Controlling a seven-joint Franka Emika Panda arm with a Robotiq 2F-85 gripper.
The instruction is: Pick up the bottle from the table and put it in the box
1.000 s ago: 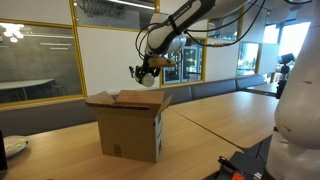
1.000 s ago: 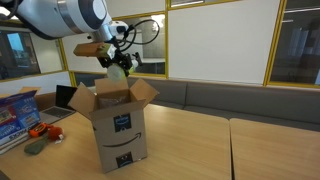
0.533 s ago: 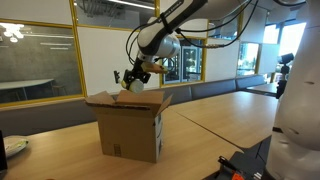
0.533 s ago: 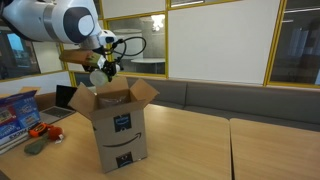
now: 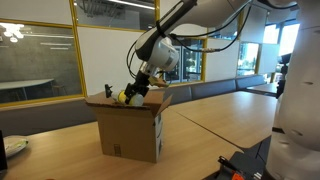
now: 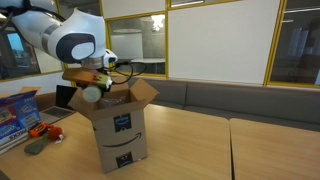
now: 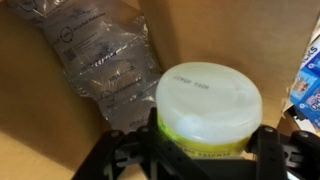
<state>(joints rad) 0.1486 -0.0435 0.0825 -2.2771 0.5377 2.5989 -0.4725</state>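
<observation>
Crumpled clear plastic packing (image 7: 95,60) — air pillows with grey print (image 6: 15,108).

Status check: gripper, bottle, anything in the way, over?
Status: gripper shut on bottle, at the open box mouth. Bottle not yet released. Plastic air-pillow packing inside the box beneath it; no blockage seen.

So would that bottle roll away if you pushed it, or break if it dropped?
The bottle looks round, so lying on its side it would probably roll. It seems small and plastic, so it is likely light and hard to break. The puffy packing bag in the box might cushion it too.
</observation>
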